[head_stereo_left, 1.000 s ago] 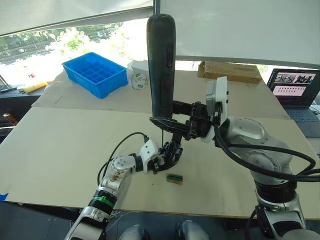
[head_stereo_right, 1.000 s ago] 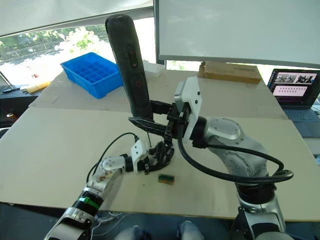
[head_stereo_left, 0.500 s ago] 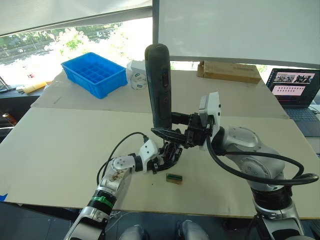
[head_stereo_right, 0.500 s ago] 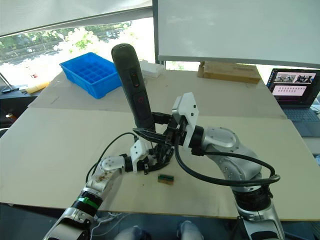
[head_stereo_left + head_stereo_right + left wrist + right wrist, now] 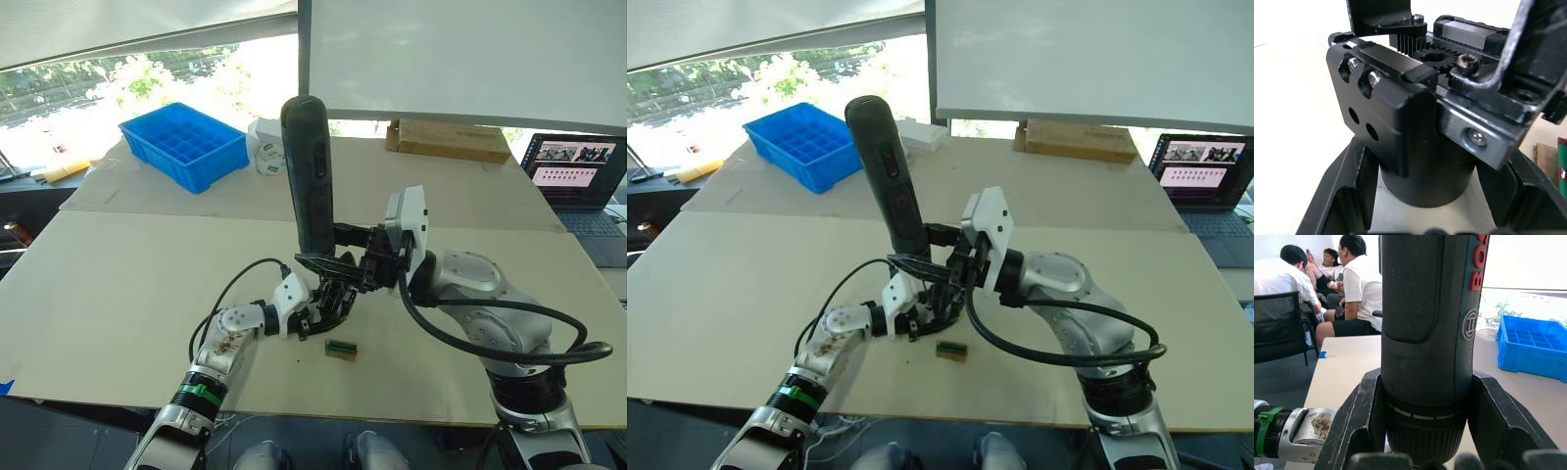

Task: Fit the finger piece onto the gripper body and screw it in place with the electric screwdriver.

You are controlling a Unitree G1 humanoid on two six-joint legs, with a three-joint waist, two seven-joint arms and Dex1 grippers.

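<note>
Screwdriver (image 5: 309,171) upright in right claw (image 5: 338,262), seemingly over gripper body (image 5: 1420,122).

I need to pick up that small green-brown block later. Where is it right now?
The block lies on the table near its front edge, just right of the left end effector and gripper body.

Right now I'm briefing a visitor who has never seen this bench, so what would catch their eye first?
The electric screwdriver, standing upright mid-table, clamped in the right hand with its tip down over the gripper body. The left hand grips that black assembly at its round base on the table. Next, the bright blue tray on the far left of the table, and a small green-brown block just in front of the work.
</note>
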